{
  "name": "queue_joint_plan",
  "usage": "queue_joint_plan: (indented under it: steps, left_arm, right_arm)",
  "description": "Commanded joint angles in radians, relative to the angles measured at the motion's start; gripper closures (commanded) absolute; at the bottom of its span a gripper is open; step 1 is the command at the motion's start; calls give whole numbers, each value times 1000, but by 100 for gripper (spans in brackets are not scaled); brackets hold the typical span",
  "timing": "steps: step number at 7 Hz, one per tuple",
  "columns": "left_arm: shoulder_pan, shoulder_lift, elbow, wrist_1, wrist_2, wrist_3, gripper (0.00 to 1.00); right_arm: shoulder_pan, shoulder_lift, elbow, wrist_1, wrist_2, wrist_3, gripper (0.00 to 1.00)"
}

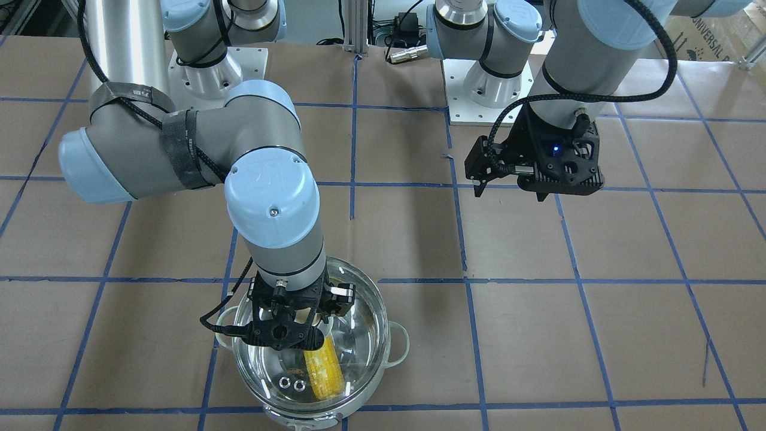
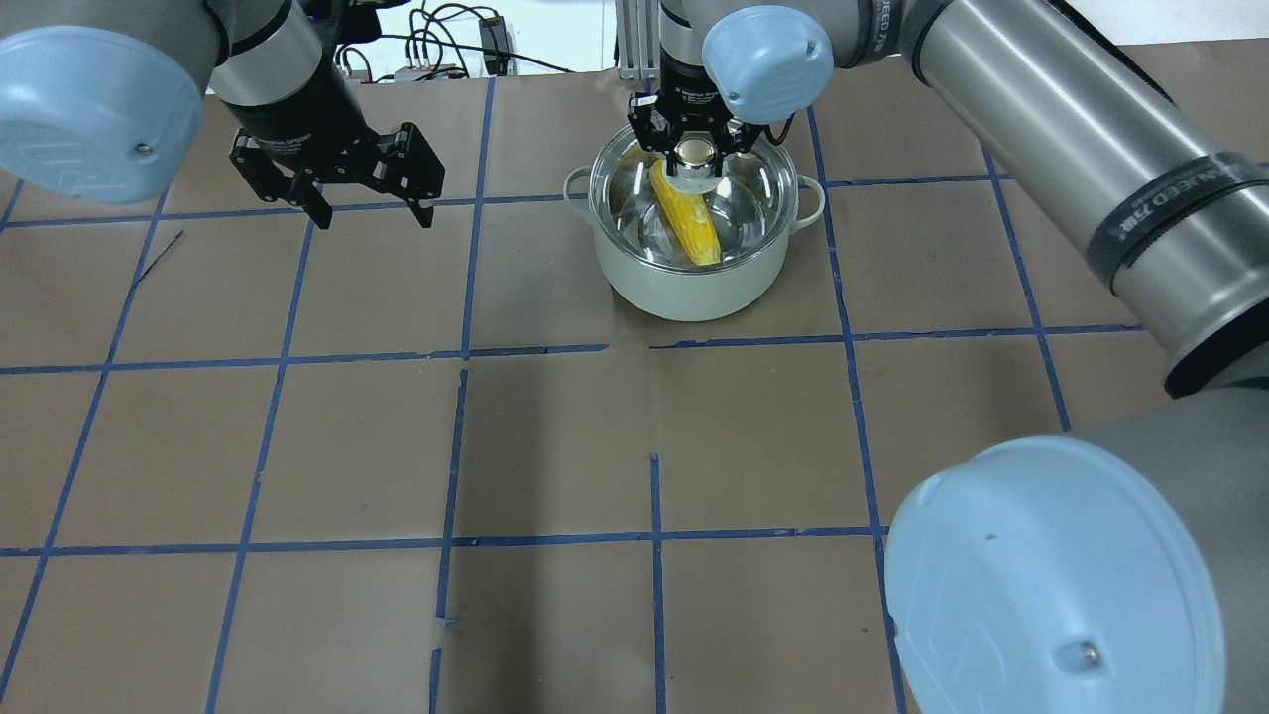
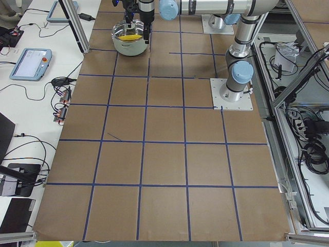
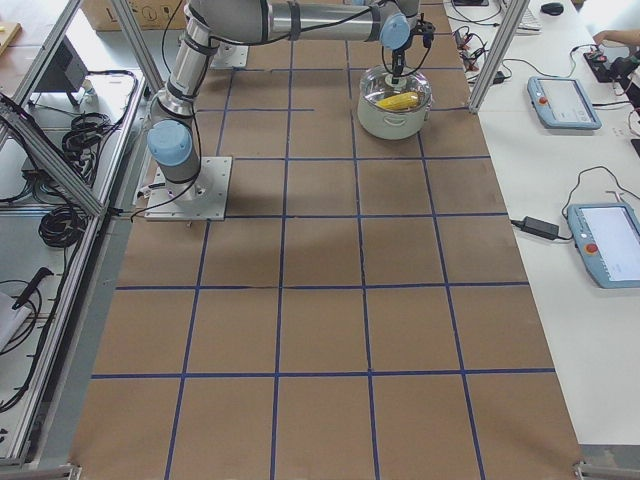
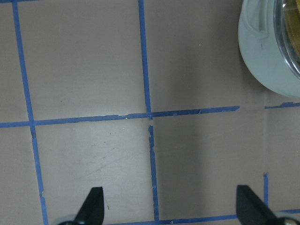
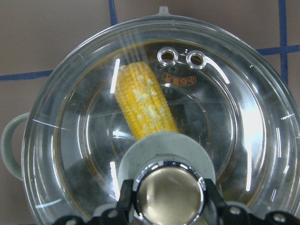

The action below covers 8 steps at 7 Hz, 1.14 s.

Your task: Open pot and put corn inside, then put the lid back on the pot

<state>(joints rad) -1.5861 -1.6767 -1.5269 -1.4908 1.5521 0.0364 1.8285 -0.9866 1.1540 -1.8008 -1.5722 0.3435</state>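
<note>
The pot [image 2: 694, 288], pale green outside and shiny inside, stands at the table's far side, right of the middle. The yellow corn [image 2: 684, 223] lies inside it, seen through the glass in the front view [image 1: 323, 371] and the right wrist view [image 6: 143, 105]. The clear lid [image 6: 243, 117] covers the pot's mouth; I cannot tell whether it rests fully on the rim. My right gripper [image 2: 697, 159] is shut on the lid's shiny knob [image 6: 168, 194]. My left gripper [image 2: 375, 208] is open and empty, hovering above the table to the pot's left, its fingertips [image 5: 93, 201] over bare paper.
The table is brown paper with a grid of blue tape [image 2: 461, 352]. The pot's edge shows at the left wrist view's top right [image 5: 267, 61]. The arms' white base plates [image 1: 479, 114] sit at the robot's side. Tablets and cables [image 4: 610, 240] lie on side benches.
</note>
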Motion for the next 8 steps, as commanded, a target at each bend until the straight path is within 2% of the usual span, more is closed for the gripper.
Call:
queue_joint_plan:
  steps: [1,5,8]
  left_arm:
    - [-2,0,4,1,-1,-3,0]
    - [-2,0,-1,11,-1,-7,0]
    - [-2,0,-3,12,-1,-7,0]
  right_arm:
    - [-2,0,0,0,1,0,78]
    - [-5,0,-2,0,3,0,76]
    - [-5,2,-1,-38,3,2,54]
